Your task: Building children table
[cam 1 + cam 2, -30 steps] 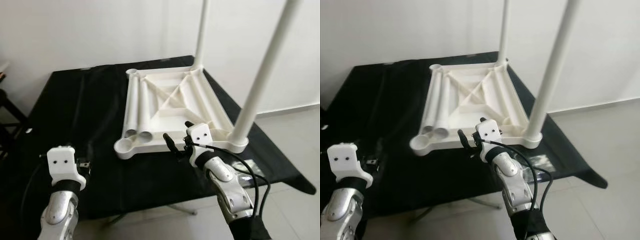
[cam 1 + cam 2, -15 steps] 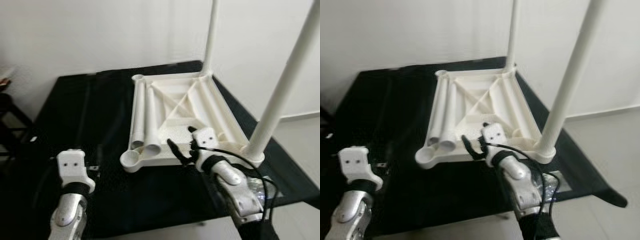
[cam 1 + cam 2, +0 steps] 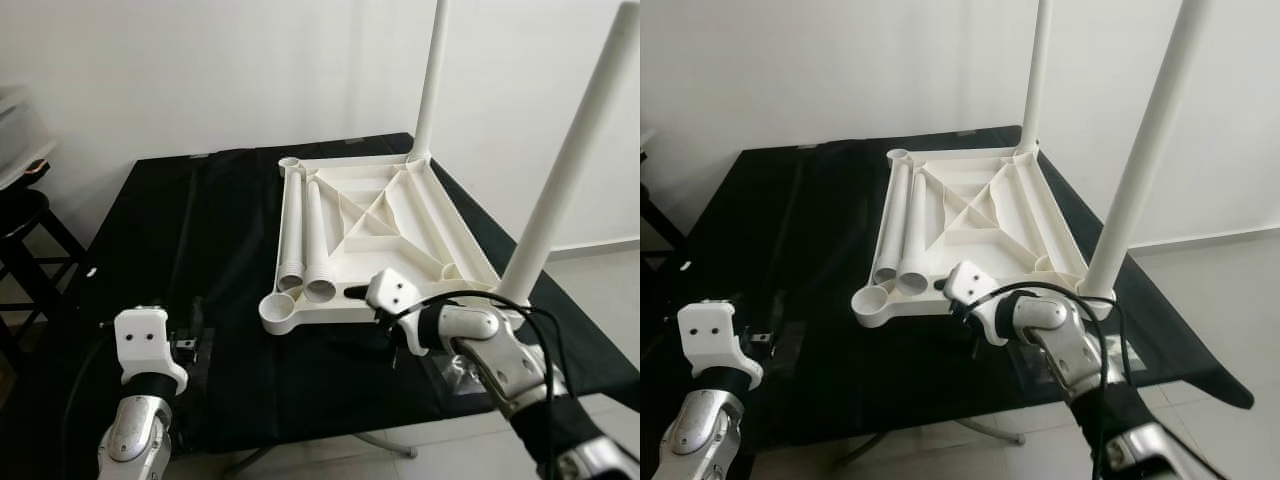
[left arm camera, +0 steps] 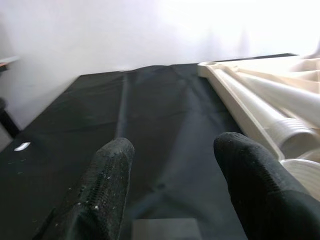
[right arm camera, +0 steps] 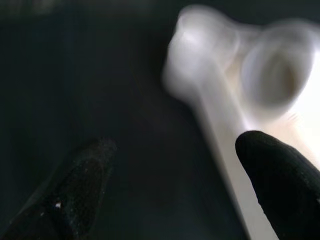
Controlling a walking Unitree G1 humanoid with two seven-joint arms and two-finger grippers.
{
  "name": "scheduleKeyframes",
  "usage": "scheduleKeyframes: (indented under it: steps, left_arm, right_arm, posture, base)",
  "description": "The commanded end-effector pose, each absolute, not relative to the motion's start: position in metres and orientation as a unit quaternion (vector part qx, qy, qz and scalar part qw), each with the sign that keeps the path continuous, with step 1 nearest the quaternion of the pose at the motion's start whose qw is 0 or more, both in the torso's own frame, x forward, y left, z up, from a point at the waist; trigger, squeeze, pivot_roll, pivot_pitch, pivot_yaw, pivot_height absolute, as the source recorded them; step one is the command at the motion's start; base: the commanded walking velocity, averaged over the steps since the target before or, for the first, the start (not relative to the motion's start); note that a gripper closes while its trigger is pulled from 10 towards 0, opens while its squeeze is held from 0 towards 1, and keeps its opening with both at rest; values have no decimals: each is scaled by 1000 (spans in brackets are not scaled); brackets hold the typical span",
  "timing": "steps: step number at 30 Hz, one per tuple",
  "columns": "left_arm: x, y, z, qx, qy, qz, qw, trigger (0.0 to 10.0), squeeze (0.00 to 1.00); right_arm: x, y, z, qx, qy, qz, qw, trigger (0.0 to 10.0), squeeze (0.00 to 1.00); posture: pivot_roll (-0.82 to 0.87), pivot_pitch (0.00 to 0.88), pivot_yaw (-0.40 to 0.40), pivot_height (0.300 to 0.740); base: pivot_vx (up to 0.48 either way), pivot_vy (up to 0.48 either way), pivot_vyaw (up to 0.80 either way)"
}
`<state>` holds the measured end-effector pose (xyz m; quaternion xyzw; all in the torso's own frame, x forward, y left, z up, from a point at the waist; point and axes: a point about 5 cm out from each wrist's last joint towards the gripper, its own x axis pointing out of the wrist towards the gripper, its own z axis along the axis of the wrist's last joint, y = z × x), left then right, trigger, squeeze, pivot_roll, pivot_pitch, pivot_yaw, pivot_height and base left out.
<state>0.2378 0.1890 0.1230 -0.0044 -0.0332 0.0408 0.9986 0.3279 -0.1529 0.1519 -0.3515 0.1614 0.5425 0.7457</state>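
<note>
An upturned white tabletop (image 3: 975, 215) lies on the black surface (image 3: 790, 230) — two legs (image 3: 1145, 160) stand upright in its right-hand corners, two loose legs (image 3: 902, 230) lie side by side along its left edge. The right end effector (image 3: 962, 308) sits at its near edge; the left arm (image 3: 708, 345) hangs low at the surface's near left

White plastic tabletop (image 3: 385, 215) lying upside down on the black worktop (image 3: 180, 240), ribbed underside facing up. Two legs already standing upright in the right corners, near leg (image 3: 560, 170) and far leg (image 3: 430, 80). Two loose legs (image 3: 308, 240) resting side by side along the left edge. Near-left socket (image 3: 277, 308) still empty.
</note>
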Motion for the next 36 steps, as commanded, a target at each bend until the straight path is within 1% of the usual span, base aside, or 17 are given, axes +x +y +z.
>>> scheduleKeyframes:
  steps: [1, 3, 4, 5, 6, 8, 11, 13, 14, 15, 16, 18, 22, 30, 31, 32, 36]
  left_arm:
    - [236, 190, 120, -5, -26, 42, 999, 10000, 0]
    - [234, 189, 120, -7, -26, 41, 999, 10000, 0]
    - [234, 189, 120, -7, -26, 41, 999, 10000, 0]
    - [232, 188, 121, -8, -26, 40, 999, 10000, 0]
    - [232, 188, 121, -8, -26, 40, 999, 10000, 0]
    - [229, 186, 122, -10, -27, 39, 999, 10000, 0]
    - [226, 184, 123, -10, -27, 38, 999, 10000, 0]
    - [223, 183, 124, -11, -27, 39, 999, 10000, 0]
    - [223, 183, 124, -11, -27, 39, 999, 10000, 0]
    - [222, 183, 124, -11, -27, 39, 999, 10000, 0]
    - [222, 183, 124, -11, -27, 39, 999, 10000, 0]
    - [220, 182, 125, -11, -26, 38, 999, 10000, 0]
    - [218, 181, 125, -11, -25, 37, 999, 10000, 0]
    - [216, 180, 125, -12, -22, 36, 999, 10000, 0]
    - [215, 180, 125, -12, -21, 36, 999, 10000, 0]
    - [215, 180, 125, -12, -21, 36, 999, 10000, 0]
    - [215, 179, 125, -12, -20, 37, 999, 10000, 0]
  right_arm:
    - [329, -151, 155, -377, 165, 555, 723, 10000, 0]
    - [343, -153, 158, -410, 181, 534, 717, 10000, 0]
    - [343, -153, 158, -410, 181, 534, 717, 10000, 0]
    - [348, -154, 156, -426, 204, 530, 704, 10000, 0]
    - [348, -154, 156, -426, 204, 530, 704, 10000, 0]
    - [354, -153, 152, -443, 233, 526, 688, 10000, 0]
    - [357, -148, 150, -444, 243, 528, 682, 10000, 0]
    - [359, -145, 149, -449, 251, 535, 671, 10000, 0]
    - [359, -145, 149, -449, 251, 535, 671, 10000, 0]
    - [362, -143, 151, -448, 246, 526, 680, 10000, 0]
    - [362, -143, 151, -448, 246, 526, 680, 10000, 0]
    - [368, -140, 157, -449, 233, 514, 693, 10000, 0]
    - [373, -137, 164, -439, 228, 513, 701, 10000, 0]
    - [374, -138, 169, -403, 267, 541, 688, 10000, 0]
    - [375, -136, 171, -385, 270, 548, 691, 4353, 0]
    - [376, -134, 174, -366, 271, 552, 699, 0, 0]
    - [379, -133, 178, -356, 274, 545, 707, 0, 0]
  posture:
    - [5, 15, 18, 740]
    - [17, 24, 10, 740]
    - [17, 24, 10, 740]
    - [25, 31, 7, 740]
    - [25, 31, 7, 740]
    - [38, 47, 3, 740]
    - [43, 56, -1, 740]
    - [49, 68, -2, 740]
    - [49, 68, -2, 740]
    - [53, 77, -3, 740]
    - [53, 77, -3, 740]
    - [56, 86, -4, 740]
    - [60, 97, 0, 740]
    - [62, 100, -2, 740]
    - [61, 99, -2, 740]
    - [61, 99, -2, 740]
    - [61, 96, -3, 740]
  base:
    - [0, 0, 0]
    - [0, 0, 0]
    - [0, 0, 0]
    - [0, 0, 0]
    - [0, 0, 0]
    - [0, 0, 0]
    - [0, 0, 0]
    - [0, 0, 0]
    - [0, 0, 0]
    - [0, 0, 0]
    - [0, 0, 0]
    - [0, 0, 0]
    - [0, 0, 0]
    - [0, 0, 0]
    - [0, 0, 0]
    - [0, 0, 0]
    - [0, 0, 0]
